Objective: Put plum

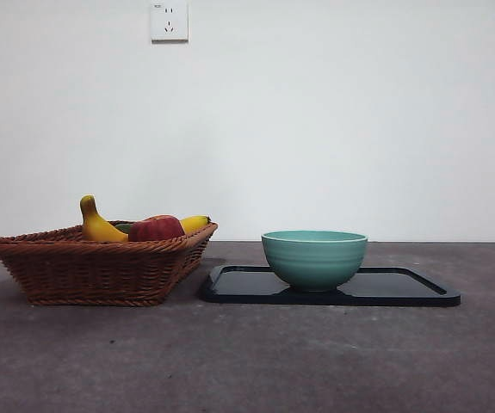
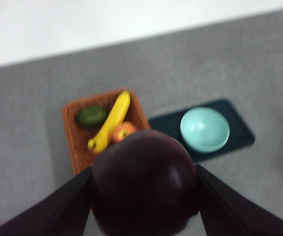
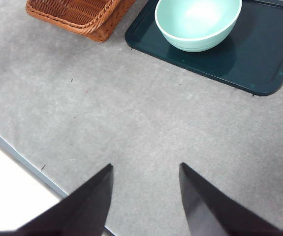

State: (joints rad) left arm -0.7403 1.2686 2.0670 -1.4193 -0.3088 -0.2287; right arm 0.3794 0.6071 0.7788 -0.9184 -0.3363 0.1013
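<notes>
My left gripper (image 2: 143, 196) is shut on the plum (image 2: 143, 182), a glossy dark purple-maroon fruit, and holds it high above the table, short of the wicker basket (image 2: 77, 142). Neither shows in the front view. The green bowl (image 1: 314, 258) stands empty on a dark tray (image 1: 402, 291); it also shows in the left wrist view (image 2: 204, 129) and the right wrist view (image 3: 198, 22). My right gripper (image 3: 146, 189) is open and empty, above bare table near the front edge.
The basket (image 1: 92, 267) at the left holds a banana (image 1: 101, 228), a red apple (image 1: 156, 229) and a green fruit (image 2: 91, 116). The tray (image 3: 259, 59) lies right of the basket. A wall socket (image 1: 169, 20) is on the back wall.
</notes>
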